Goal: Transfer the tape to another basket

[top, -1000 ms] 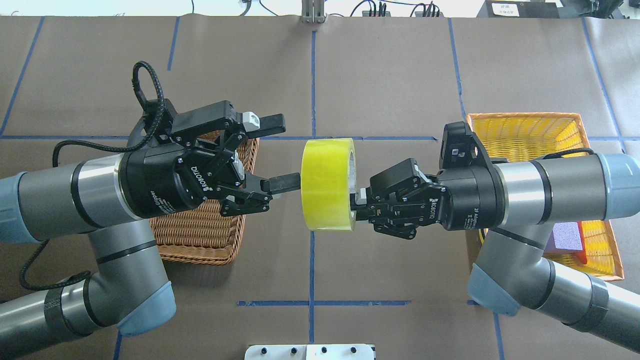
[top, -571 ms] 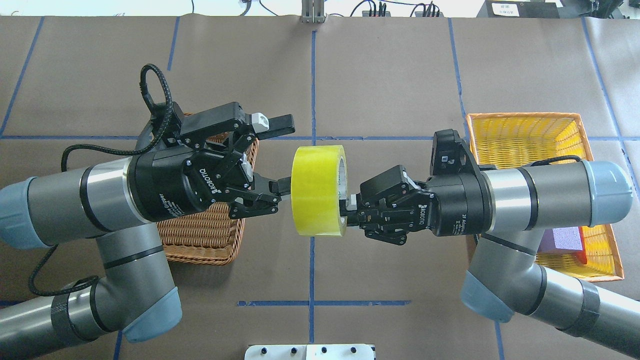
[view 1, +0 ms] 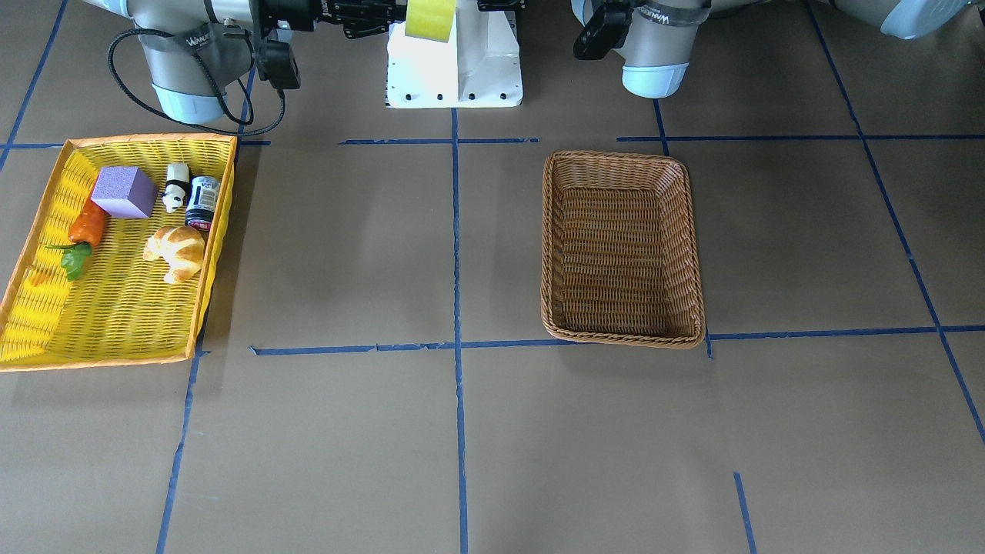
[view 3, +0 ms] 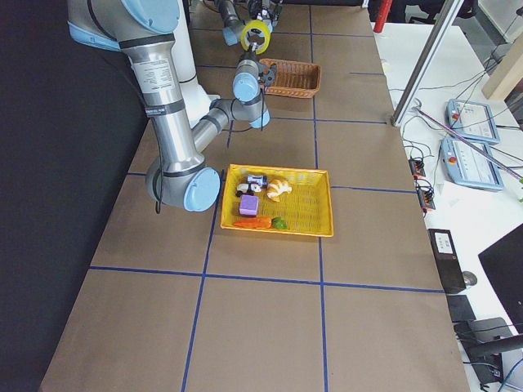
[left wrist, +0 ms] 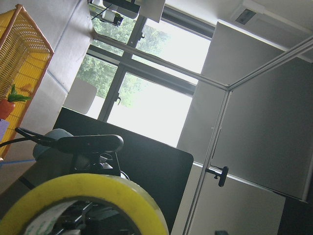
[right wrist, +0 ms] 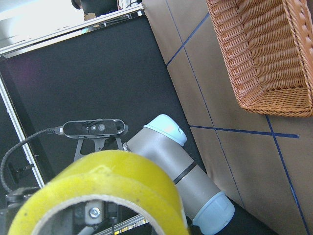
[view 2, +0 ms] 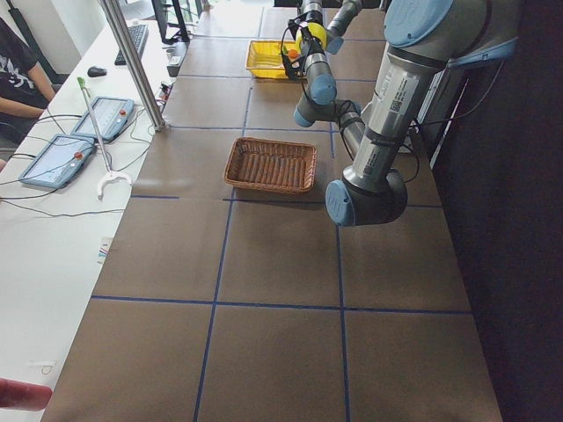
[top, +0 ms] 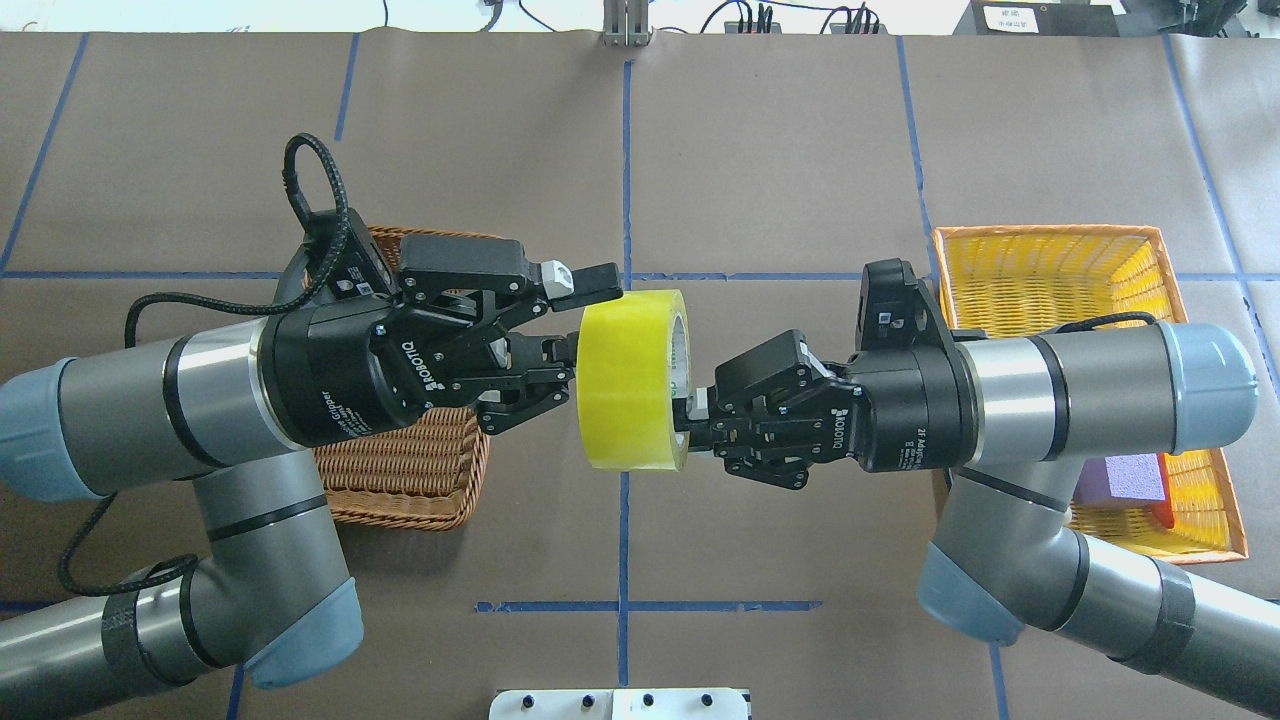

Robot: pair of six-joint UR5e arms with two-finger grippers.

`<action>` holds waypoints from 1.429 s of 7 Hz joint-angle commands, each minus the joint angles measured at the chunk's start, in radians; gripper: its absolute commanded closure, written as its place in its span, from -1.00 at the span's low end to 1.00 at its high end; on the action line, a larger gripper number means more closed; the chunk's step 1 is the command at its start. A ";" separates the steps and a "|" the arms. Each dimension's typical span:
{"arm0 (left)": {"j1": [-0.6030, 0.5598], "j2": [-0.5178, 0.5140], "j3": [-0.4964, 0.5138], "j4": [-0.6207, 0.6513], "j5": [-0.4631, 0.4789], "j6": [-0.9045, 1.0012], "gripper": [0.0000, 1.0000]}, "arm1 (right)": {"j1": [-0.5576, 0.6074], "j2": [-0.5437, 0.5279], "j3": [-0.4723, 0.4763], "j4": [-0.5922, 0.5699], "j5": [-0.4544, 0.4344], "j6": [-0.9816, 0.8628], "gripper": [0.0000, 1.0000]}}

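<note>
Overhead exterior view: the tape (top: 630,380) hangs in the air above the middle of the surface (top: 780,150), between the two arms and inside neither basket. Its axis runs side to side, so one open face looks toward each arm. The right fingers (top: 703,402) are closed on the roll's wall at the face turned to the right arm, and they alone appear to carry it. The left fingers (top: 590,278) are spread apart. One lies along the far outer side of the roll and the other points at the left-hand face near the core. Whether either one touches the roll cannot be told. In the left wrist view the yellow rim sits close under the camera.

This looks like a hand-over in mid-air. The far wall of the roll lies between the spread left fingers, so the coming move is probably for them to close on it before the right ones let go. The brown basket (top: 400,480) sits beneath the left arm, which is the nearer arm to it. The yellow basket (top: 1040,235) lies by the right arm, well apart from the tape. A shallow pinch on the edge could let the roll tilt.
</note>
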 commanded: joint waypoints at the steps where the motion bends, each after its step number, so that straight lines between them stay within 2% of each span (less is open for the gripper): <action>1: 0.000 0.021 -0.008 -0.002 -0.002 0.051 1.00 | 0.000 -0.001 -0.004 -0.008 -0.010 -0.022 -0.99; 5: -0.004 0.022 -0.032 -0.007 -0.004 0.053 1.00 | 0.017 -0.013 0.007 0.004 0.000 -0.038 -1.00; 6: -0.010 0.033 -0.047 -0.005 -0.008 0.057 1.00 | 0.021 -0.072 0.018 0.024 0.000 -0.042 -1.00; 7: -0.033 0.057 -0.057 -0.001 -0.009 0.060 1.00 | 0.073 -0.105 0.015 0.023 0.015 -0.048 -1.00; 8: -0.068 0.085 -0.051 0.018 -0.013 0.062 1.00 | 0.166 -0.129 0.010 0.005 0.086 -0.049 -1.00; 9: -0.140 0.105 -0.025 0.083 -0.112 0.078 1.00 | 0.292 -0.168 -0.005 -0.020 0.180 -0.053 -1.00; 10: -0.183 0.099 -0.014 0.245 -0.260 0.199 1.00 | 0.404 -0.195 -0.016 -0.114 0.301 -0.129 -1.00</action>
